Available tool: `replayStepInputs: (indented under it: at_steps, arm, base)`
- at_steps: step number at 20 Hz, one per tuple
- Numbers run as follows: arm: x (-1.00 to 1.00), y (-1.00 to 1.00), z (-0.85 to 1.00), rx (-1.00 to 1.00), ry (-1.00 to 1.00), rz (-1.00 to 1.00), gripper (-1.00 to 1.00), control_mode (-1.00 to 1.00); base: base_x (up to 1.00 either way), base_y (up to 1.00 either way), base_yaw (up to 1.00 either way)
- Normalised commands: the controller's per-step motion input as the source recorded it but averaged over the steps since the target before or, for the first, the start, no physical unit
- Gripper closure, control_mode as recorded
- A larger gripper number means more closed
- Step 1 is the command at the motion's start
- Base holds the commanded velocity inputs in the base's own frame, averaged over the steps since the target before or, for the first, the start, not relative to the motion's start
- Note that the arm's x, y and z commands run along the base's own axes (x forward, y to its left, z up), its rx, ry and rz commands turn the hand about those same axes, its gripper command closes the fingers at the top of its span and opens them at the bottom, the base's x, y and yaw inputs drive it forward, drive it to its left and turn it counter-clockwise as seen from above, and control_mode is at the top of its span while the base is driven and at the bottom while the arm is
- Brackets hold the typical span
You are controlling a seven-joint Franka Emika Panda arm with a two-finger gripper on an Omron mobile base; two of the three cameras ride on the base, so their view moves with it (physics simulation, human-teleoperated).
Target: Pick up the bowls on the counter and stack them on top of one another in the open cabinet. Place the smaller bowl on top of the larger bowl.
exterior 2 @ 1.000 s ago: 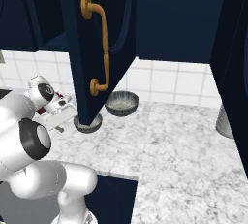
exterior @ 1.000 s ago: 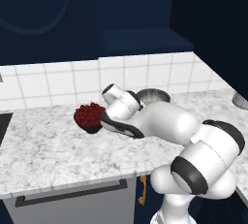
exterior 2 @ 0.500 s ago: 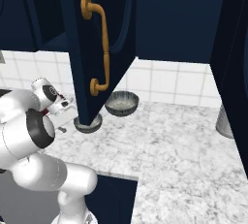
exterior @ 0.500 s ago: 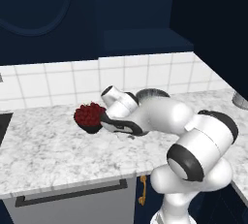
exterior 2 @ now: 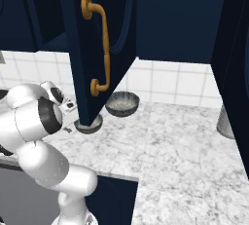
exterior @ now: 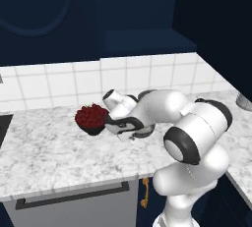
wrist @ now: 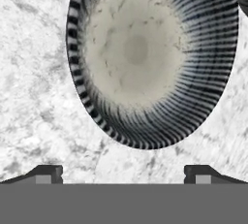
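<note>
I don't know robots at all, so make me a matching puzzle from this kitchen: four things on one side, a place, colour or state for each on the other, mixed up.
Things:
1. dark fruit bowl
2. cabinet door handle
3. larger bowl
4. claw

Descriptions:
a. open, looking down on the smaller bowl
b. heaped with red
c. brass-coloured, upright
d. on the counter, close to the tiled wall

Pairs: 1-b, 2-c, 3-d, 4-a
</note>
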Motion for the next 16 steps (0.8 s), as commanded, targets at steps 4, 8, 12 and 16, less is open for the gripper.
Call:
replayStepInputs:
  at_steps: [4,8,12,16]
  arm:
    - [0.28,0.00,-0.17,0.00,0.00,0.09,-1.00,-1.00]
    - [0.20,0.00,-0.33,0.00,0.00,0.10,-1.00,-1.00]
    - [0.26,0.00,-0.29,0.01,0.00,0.10,-1.00,-1.00]
    - [0.05,-0.02,-0.16,-0.01,0.00,0.08,1.00,-1.00]
  base:
    - [0.00,0.00,0.00]
    - [0.00,0.00,0.00]
    - [0.00,0.00,0.00]
    - [0.00,0.00,0.00]
